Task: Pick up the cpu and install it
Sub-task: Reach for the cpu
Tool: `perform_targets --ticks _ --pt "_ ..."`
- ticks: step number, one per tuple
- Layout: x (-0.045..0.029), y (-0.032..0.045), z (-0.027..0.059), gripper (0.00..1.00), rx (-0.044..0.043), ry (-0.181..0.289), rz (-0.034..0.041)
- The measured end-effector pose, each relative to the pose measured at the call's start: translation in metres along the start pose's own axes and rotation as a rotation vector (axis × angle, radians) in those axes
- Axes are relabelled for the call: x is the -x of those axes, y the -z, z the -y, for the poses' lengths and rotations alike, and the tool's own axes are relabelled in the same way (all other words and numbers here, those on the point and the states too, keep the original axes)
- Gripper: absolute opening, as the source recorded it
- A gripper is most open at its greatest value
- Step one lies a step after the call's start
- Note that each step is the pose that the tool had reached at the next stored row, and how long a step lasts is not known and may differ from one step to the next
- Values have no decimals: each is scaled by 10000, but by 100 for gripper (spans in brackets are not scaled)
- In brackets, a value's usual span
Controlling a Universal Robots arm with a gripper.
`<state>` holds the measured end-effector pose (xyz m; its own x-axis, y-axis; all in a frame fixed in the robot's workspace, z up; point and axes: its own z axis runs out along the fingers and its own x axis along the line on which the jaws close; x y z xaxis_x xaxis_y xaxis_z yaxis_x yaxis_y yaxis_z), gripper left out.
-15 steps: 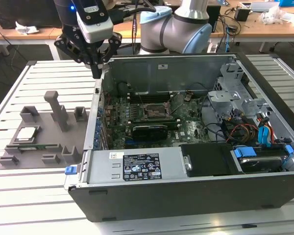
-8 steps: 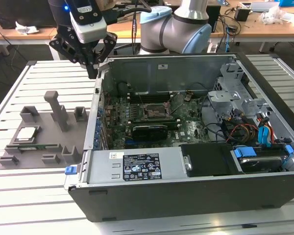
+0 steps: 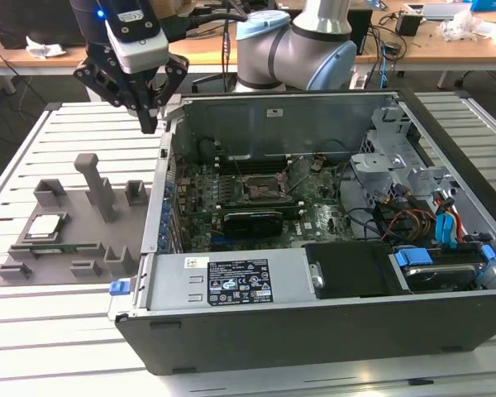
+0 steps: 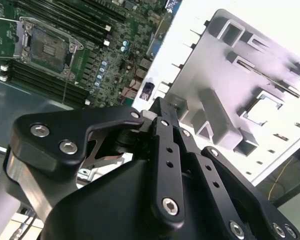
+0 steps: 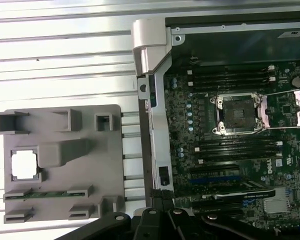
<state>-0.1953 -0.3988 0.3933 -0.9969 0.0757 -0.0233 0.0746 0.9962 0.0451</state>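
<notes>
Robot arm [image 3: 314, 41]: silver-grey tubular segments with rounded joint housings, one closed by a pale blue cap [image 3: 260, 26]. A black cable [image 3: 200, 23] leads to a black wrist block [image 3: 136, 37] bearing a small blue light [image 3: 102, 12]. Claw [image 3: 150, 124]: matte black, built of flat linkage bars narrowing to slim fingers. In the second wrist view its bars carry silver socket-head screws [image 4: 170, 205], and a row of small round holes marks the middle bar.
</notes>
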Motion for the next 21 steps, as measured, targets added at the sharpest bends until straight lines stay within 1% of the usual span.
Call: perform_targets --ticks 14,21 --pt "-125 3 10 11 0 0 0" --pt "-218 6 16 11 0 0 0"
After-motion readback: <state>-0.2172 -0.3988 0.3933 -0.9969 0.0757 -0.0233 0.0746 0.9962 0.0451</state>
